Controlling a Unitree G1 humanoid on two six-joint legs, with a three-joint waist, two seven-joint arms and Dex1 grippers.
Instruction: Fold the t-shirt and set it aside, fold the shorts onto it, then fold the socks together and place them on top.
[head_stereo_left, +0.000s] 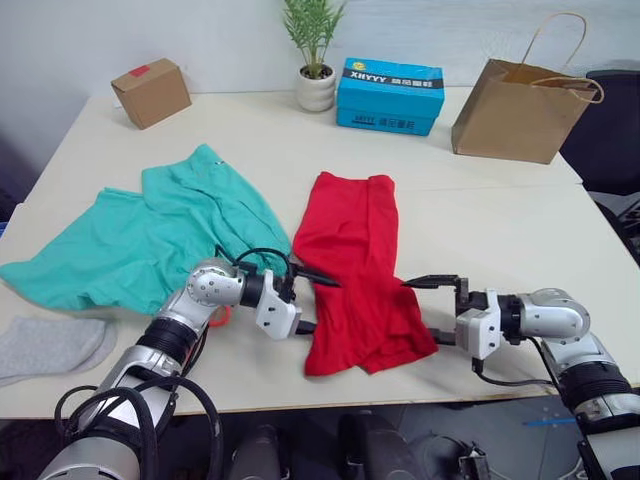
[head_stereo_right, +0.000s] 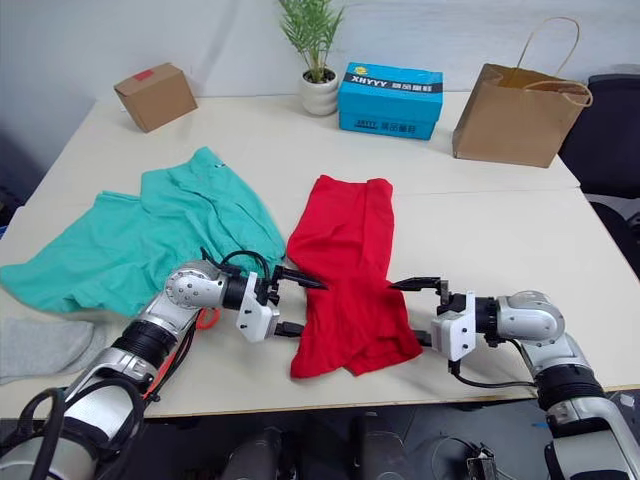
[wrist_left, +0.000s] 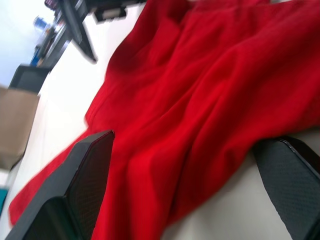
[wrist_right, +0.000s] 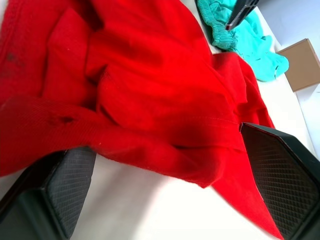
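The pale cream worktop (head_stereo_left: 500, 230) carries everything; the red t-shirt (head_stereo_left: 355, 270), folded into a long strip, lies near its middle and reaches towards the near edge; the teal shorts (head_stereo_left: 150, 235) lie spread out just to its left; a grey sock (head_stereo_left: 50, 345) rests at the near left corner; along the far edge stand a small cardboard box (head_stereo_left: 150, 92), a potted plant (head_stereo_left: 314, 55), a blue carton (head_stereo_left: 390, 95) and a brown paper bag (head_stereo_left: 520, 105).

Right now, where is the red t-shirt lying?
The t-shirt lies on the table near its front edge, between the left gripper and right gripper, beside the shorts.
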